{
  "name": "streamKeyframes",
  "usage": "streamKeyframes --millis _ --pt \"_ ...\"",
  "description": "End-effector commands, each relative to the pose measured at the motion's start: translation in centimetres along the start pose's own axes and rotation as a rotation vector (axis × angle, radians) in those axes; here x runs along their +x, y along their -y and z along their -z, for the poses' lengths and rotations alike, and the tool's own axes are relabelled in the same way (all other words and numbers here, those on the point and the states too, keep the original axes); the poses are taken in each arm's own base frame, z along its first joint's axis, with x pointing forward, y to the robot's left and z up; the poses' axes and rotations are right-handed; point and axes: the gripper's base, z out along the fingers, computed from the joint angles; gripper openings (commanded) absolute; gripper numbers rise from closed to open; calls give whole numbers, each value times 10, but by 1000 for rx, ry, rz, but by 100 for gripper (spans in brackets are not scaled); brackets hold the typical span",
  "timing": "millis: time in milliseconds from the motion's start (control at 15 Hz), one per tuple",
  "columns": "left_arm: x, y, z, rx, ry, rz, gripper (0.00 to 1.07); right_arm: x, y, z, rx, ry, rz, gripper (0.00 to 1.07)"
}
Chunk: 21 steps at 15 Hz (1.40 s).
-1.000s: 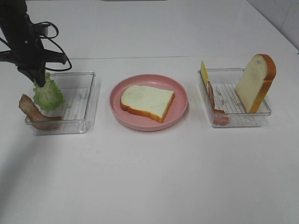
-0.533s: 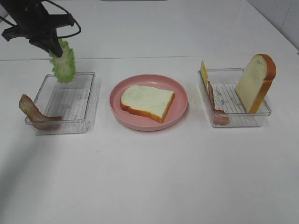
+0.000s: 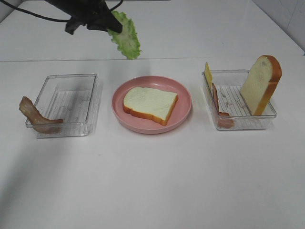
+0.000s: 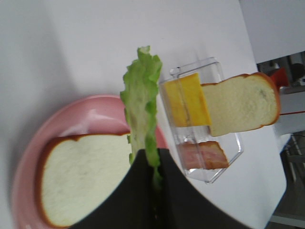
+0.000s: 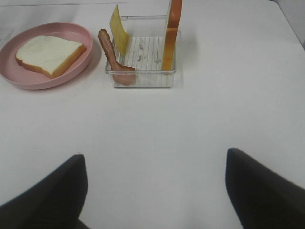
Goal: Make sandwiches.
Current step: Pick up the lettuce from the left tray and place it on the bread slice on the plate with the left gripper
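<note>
Left hand [image 3: 110, 25] pinches the top edge of the lettuce leaf [image 3: 127, 37], leaf dangling below it, high over the bench [image 3: 152, 181] near the pink plate [image 3: 183, 117]; flat bread slice [image 3: 150, 104] on that plate. Right hand [image 5: 156, 188] spread wide, holding nothing, high over bench near the tray [image 5: 143, 82] holding upright bread [image 5: 170, 33], cheese [image 5: 118, 28], bacon [image 5: 112, 57]

Left claw [image 3: 111, 24] gripping lettuce leaf [image 3: 127, 41] aloft, bread slice [image 3: 150, 104] on pink plate [image 3: 184, 109]

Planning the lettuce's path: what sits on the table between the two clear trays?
The pink plate, with one bread slice lying flat on it; the high view shows this.
</note>
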Motion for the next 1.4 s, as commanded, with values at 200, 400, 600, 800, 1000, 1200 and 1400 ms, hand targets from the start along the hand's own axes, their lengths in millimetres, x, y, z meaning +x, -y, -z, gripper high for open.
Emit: streamKeyframes --millis 200,400,600,800,1000,1200,1400 --pt "20 17 -52 165 -52 4 0 1 0 1 8 22 -1 77" --pt "44 19 -92 185 -141 23 0 1 0 1 8 22 -1 77" --pt "58 10 -108 158 -212 14 0 1 0 1 8 22 -1 77" --pt "62 -4 -108 34 -257 -77 0 1 0 1 8 22 -1 77" --pt "65 -15 -106 -74 -299 -164 0 1 0 1 8 22 -1 77" --pt "65 -18 -106 -107 -306 -190 0 1 0 1 8 22 -1 77" --pt "65 -21 -106 -137 -305 -213 26 1 0 1 8 22 -1 77"
